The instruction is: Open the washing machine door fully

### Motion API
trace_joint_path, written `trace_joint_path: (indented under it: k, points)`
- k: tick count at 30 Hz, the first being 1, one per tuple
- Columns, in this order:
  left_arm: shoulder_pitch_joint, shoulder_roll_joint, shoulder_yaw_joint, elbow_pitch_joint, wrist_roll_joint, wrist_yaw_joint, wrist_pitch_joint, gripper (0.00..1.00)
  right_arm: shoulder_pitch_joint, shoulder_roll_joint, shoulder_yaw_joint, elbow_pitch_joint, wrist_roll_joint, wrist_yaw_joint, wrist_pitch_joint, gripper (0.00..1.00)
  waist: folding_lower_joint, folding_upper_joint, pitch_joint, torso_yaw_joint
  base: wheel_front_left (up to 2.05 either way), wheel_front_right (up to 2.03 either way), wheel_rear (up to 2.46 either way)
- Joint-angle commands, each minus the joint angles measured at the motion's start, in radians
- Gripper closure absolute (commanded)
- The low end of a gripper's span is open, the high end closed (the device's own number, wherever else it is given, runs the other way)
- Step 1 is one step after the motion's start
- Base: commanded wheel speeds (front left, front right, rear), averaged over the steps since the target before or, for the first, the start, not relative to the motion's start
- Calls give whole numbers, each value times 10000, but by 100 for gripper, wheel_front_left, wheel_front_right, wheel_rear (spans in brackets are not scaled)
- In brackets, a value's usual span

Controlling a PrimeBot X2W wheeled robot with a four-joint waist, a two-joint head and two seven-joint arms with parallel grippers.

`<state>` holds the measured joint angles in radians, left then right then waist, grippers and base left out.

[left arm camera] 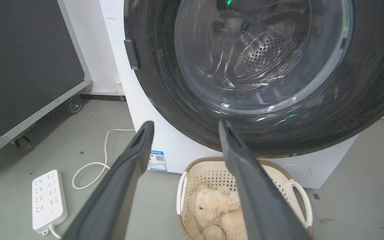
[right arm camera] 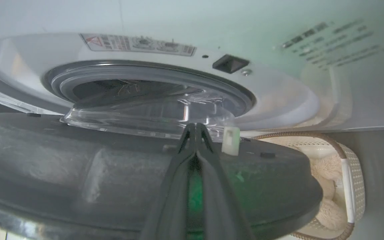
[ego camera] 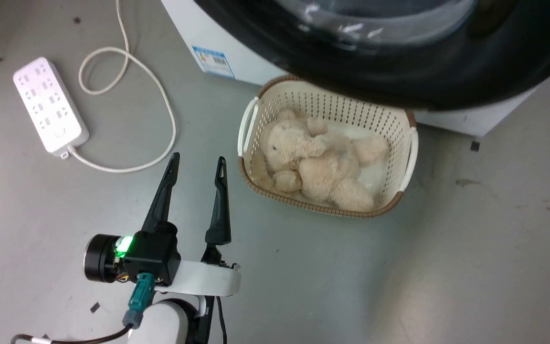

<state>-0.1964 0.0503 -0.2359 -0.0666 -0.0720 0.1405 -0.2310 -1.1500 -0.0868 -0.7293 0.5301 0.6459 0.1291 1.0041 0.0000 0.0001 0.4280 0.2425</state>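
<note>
– White power strip [ego camera: 49, 106] sits left of the left gripper [ego camera: 197, 160], whose fingers are spread with nothing between them. Right of it, a plush bear [ego camera: 313, 162] lies in the laundry basket [ego camera: 248, 125].

– Yep, and the washing machine door [ego camera: 399, 81] hangs ajar just ahead. The right gripper [right arm camera: 195, 128] is pinched together, its tips at the door's inner face beside a white latch [right arm camera: 231, 140], with the washing machine [right arm camera: 212, 20] beyond.
</note>
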Motion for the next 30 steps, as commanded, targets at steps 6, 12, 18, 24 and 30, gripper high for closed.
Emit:
trace_joint_path:
  k: [6, 12, 18, 24, 30]
  points:
    - [138, 75, -89, 306, 79, -98, -209, 0, 1146, 355, 81, -191, 1176, 16, 1561, 100, 0, -1, -754, -91, 0, 0, 0]
    - [659, 173, -159, 621, 47, -266, -308, 0, 2549, 362, 1521, 206, 3288, 16, 2063, 100, 0, -1, -1500, -194, 0, 0, 0]
    - [1265, 352, -163, 858, 79, -493, -308, 0, 4485, 364, 4049, -21, 5390, 16, 1444, 100, 0, -1, -2356, -247, 0, 0, 0]
    - [1832, 343, -192, 951, -61, -662, -308, 0, 6194, 364, 6481, -737, 7213, 16, 595, 100, 0, -1, -2862, -168, 0, 0, 0]
    - [2150, 307, -199, 985, -191, -805, -308, 0, 7158, 364, 8398, -1082, 8287, 16, -328, 100, 0, -1, -3053, -81, 0, 0, 0]
